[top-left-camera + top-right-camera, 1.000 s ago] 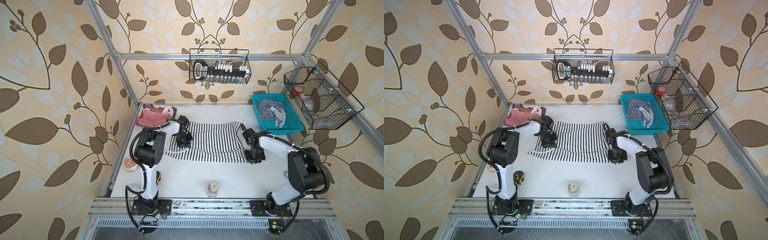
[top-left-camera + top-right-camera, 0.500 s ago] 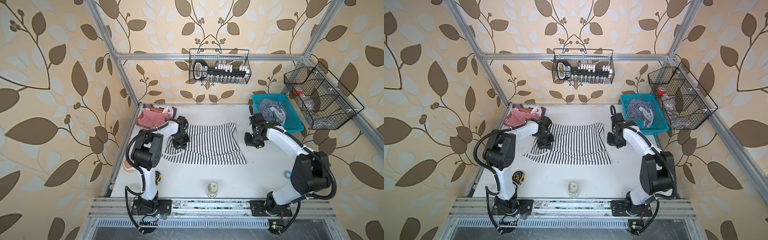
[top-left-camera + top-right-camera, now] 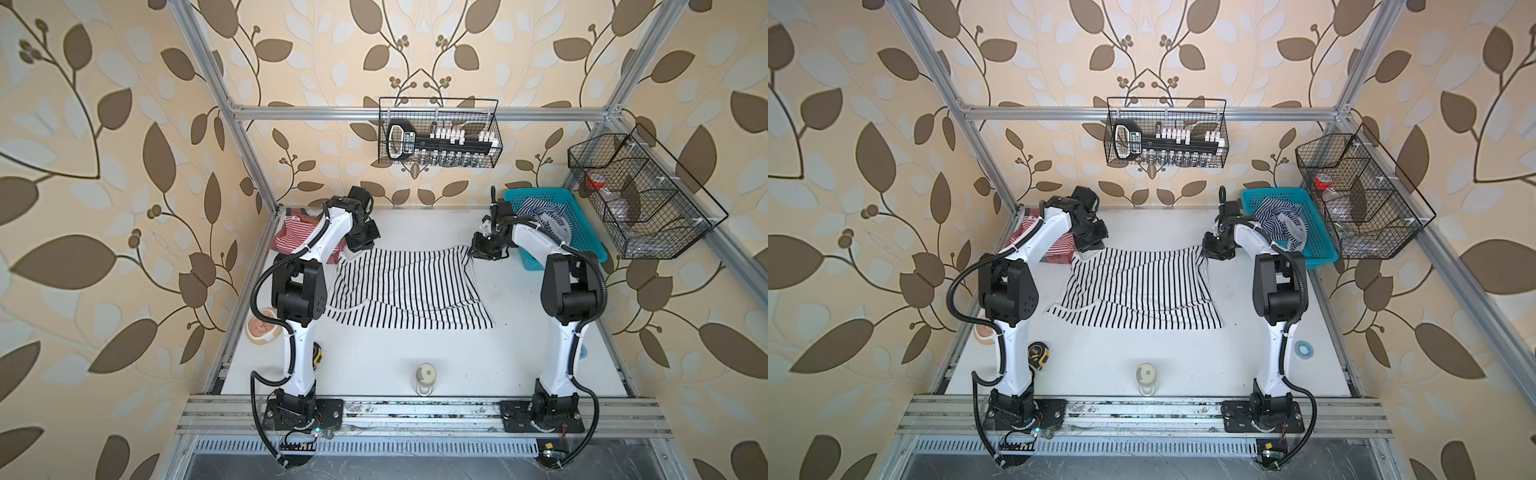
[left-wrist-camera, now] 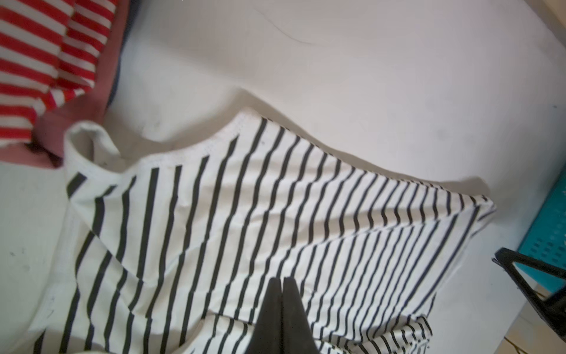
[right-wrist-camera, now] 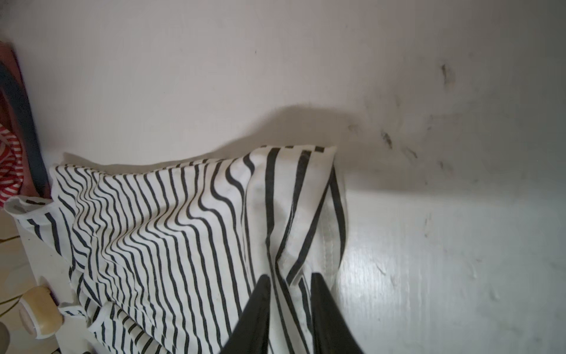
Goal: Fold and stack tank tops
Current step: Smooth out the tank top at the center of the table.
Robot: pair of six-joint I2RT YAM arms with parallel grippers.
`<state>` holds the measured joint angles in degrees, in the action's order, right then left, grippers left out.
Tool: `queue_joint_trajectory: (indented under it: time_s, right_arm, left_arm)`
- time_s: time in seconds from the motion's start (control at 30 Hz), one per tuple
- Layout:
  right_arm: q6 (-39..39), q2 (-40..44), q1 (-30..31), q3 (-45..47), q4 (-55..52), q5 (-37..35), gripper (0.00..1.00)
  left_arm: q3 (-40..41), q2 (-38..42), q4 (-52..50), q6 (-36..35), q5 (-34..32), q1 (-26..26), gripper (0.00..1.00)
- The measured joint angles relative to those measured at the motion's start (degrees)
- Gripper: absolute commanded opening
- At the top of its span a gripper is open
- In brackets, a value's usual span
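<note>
The white tank top with wide black stripes (image 3: 407, 286) (image 3: 1138, 286) lies mid-table, its far edge held by neither gripper. My left gripper (image 3: 353, 251) (image 4: 282, 280) is shut and empty above its far left corner. My right gripper (image 3: 473, 249) (image 5: 291, 277) is part open over a bunched fold at its far right corner. Behind my left arm, at the back left, the red-and-white tank top (image 3: 293, 237) (image 4: 30, 61) lies in a heap. The fine navy-striped tank top (image 3: 544, 216) (image 3: 1281, 222) is crumpled in the blue basket (image 3: 590, 249).
A yellow tape measure (image 3: 1038, 353) and a pink round dish (image 3: 262, 330) lie by the left arm's base. A small round bottle (image 3: 424, 376) stands at the front middle. A blue tape roll (image 3: 1303, 348) sits beside the right arm. Wire baskets (image 3: 438, 139) (image 3: 640, 199) hang on the frame.
Both grippers have moved from the middle of the tank top's sides toward the back of the table, leaving the cloth lying as it was.
</note>
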<state>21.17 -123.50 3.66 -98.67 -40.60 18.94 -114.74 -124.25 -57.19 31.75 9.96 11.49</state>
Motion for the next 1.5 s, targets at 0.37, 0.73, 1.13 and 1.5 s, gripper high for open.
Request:
queue_joint_trajectory:
  time_s: [0.37,0.73,1.13,1.5]
  right_arm:
    - [1.62,-6.23,-1.64,-7.15,1.62,4.13,0.25]
    - [1.95,-7.74,-2.29,-7.72,0.96,3.78,0.25]
    - [1.95,-7.74,-2.47,-7.74,0.07,3.26,0.26]
    - [2.40,-9.25,-2.62,-7.74,0.92,5.60,0.27]
  left_arm:
    - [-6.47,-12.44,-1.40,-0.31,0.33,-5.18,0.00]
    - [-10.47,-13.38,-1.22,-0.31,1.20,-5.20,0.03]
    - [-15.06,-18.27,-0.02,-0.35,3.56,-5.20,0.12]
    - [-15.67,-19.76,1.36,-0.20,6.95,-5.20,0.19]
